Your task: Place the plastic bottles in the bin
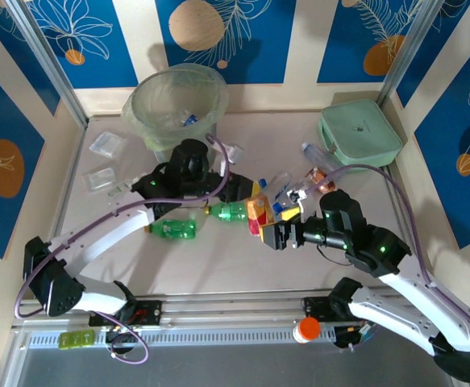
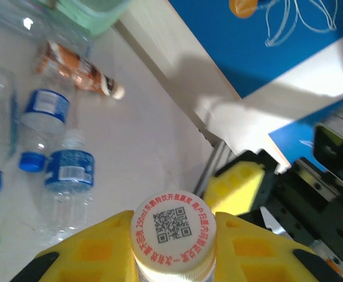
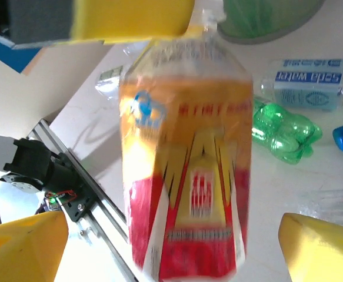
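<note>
A plastic bottle (image 1: 258, 212) with a yellow-and-red label hangs over mid-table. My left gripper (image 2: 172, 238) is shut on its neck, just under the white printed cap (image 2: 173, 228). In the right wrist view that bottle (image 3: 186, 176) is between the wide-apart fingers of my right gripper (image 3: 171, 238), which is open and clear of it. In the top view the right gripper (image 1: 276, 231) sits just right of the left gripper (image 1: 247, 201). The bin (image 1: 176, 101) stands at the back left with bottles inside. Two green bottles (image 1: 172, 230) (image 1: 235, 212) lie under the left arm.
A mint-green case (image 1: 359, 133) sits at the back right, with loose bottles (image 1: 322, 179) in front of it. Blue-labelled bottles (image 2: 70, 176) and a brown-labelled one (image 2: 77, 69) lie on the table. Flat clear packets (image 1: 106, 145) lie at the left. The metal rail (image 1: 243, 310) runs along the near edge.
</note>
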